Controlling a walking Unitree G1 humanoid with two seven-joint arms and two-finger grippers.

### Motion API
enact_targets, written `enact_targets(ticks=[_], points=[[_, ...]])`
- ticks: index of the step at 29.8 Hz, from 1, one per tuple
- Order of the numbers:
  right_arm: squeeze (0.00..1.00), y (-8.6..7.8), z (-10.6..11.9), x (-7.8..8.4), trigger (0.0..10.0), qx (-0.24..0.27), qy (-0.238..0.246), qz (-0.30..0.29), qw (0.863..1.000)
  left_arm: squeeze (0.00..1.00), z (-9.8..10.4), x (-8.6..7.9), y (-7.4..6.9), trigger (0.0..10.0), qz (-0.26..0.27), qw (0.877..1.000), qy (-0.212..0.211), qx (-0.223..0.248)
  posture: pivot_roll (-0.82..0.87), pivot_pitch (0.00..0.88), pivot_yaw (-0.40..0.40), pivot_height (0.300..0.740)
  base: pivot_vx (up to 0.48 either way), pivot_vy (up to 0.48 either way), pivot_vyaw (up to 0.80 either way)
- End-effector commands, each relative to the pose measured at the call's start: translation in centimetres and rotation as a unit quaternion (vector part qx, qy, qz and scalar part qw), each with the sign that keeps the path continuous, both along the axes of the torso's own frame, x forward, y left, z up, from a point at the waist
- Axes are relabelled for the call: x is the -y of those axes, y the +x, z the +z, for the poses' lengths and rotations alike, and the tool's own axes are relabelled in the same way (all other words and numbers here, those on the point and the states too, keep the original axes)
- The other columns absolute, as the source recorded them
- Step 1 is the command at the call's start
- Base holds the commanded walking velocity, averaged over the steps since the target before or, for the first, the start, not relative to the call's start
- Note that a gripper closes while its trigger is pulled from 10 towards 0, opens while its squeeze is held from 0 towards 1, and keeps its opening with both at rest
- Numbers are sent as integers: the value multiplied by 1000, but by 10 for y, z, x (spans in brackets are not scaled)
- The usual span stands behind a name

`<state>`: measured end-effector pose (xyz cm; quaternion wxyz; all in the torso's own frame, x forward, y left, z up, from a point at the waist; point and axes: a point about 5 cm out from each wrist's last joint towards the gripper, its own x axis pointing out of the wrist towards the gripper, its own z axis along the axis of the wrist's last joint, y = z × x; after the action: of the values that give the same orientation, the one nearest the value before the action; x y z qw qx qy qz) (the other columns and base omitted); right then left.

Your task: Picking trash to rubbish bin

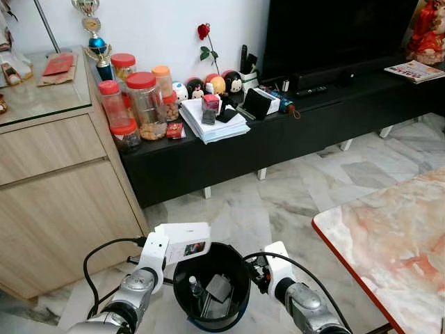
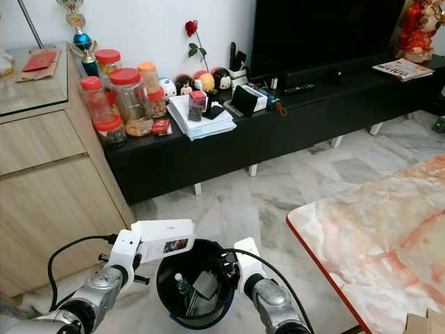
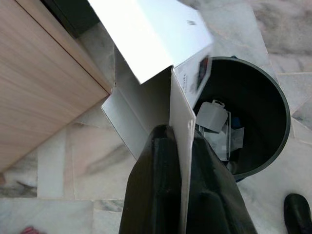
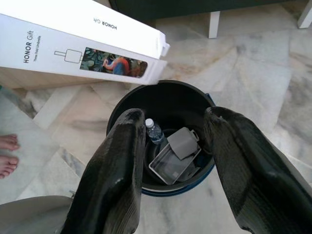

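The black rubbish bin (image 1: 212,284) is standing on the marble floor (image 1: 278,202), near the robot, already holding a small bottle (image 4: 155,131) and a grey tray (image 4: 171,161). The left gripper (image 3: 178,146) is pinching the flap of a white carton (image 1: 184,241), which is hanging over the bin's left rim. The right gripper (image 4: 173,146) is hovering spread over the bin. Tipping the carton's far end downward before releasing should help it clear the rim.

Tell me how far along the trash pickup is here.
Done: a plastic bottle and a grey container already lie in the black bin. In hand: the left gripper pinches the flap of a white Honor box at the rim. Left: dropping it. Right gripper is open.
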<state>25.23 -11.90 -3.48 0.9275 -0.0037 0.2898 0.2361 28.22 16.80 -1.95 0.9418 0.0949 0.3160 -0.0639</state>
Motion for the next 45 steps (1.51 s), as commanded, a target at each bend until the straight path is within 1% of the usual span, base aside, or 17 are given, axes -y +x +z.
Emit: enact_targets(ticks=[1,7,14,21,23,24,25,26,38,40,41,42,45], points=[[0,2,3,-2,10000,10,2,7,1000,0,2,-1,3,10000,5,1000,-1,2,161,24,0,740,0,0,0],[0,3,4,-3,10000,13,6,11,1000,0,2,2,3,10000,3,1000,-9,-3,155,40,-7,740,0,0,0],[0,3,4,-2,10000,14,8,12,1000,0,1,9,2,10000,5,999,-42,-17,151,49,-9,740,0,0,0],[0,3,4,-3,10000,14,9,12,1000,0,0,11,2,10000,4,999,-46,-20,154,55,-9,740,0,0,0],[0,3,4,-3,10000,15,10,12,1000,0,-1,11,2,10000,11,998,-54,-26,153,55,-9,740,0,0,0],[0,3,5,-3,10000,15,10,12,1000,459,-1,11,1,10000,14,998,-57,-27,153,55,-9,740,0,0,0],[0,3,5,-3,10000,15,10,12,1000,976,-1,11,1,10000,16,998,-59,-28,153,56,-8,740,0,0,0],[0,3,5,-3,10000,15,10,12,1000,1000,-1,11,1,10000,17,998,-60,-28,153,56,-8,740,0,0,0],[0,3,4,-5,10000,14,12,13,1000,1000,-2,11,0,10000,11,997,-65,-34,156,63,-7,740,0,0,0],[0,3,4,-5,10000,14,12,13,1000,1000,-2,10,1,10000,11,998,-58,-32,157,65,-7,740,0,0,0],[0,3,4,-5,10000,14,12,12,1000,204,-1,10,1,10000,13,998,-54,-30,157,65,-7,740,0,0,0],[0,3,4,-5,10000,14,13,12,1000,0,-1,9,1,10000,16,998,-53,-29,157,66,-7,740,0,0,0],[0,3,4,-5,10000,14,13,11,1000,0,0,8,2,10000,17,998,-51,-24,158,66,-8,740,0,0,0]])
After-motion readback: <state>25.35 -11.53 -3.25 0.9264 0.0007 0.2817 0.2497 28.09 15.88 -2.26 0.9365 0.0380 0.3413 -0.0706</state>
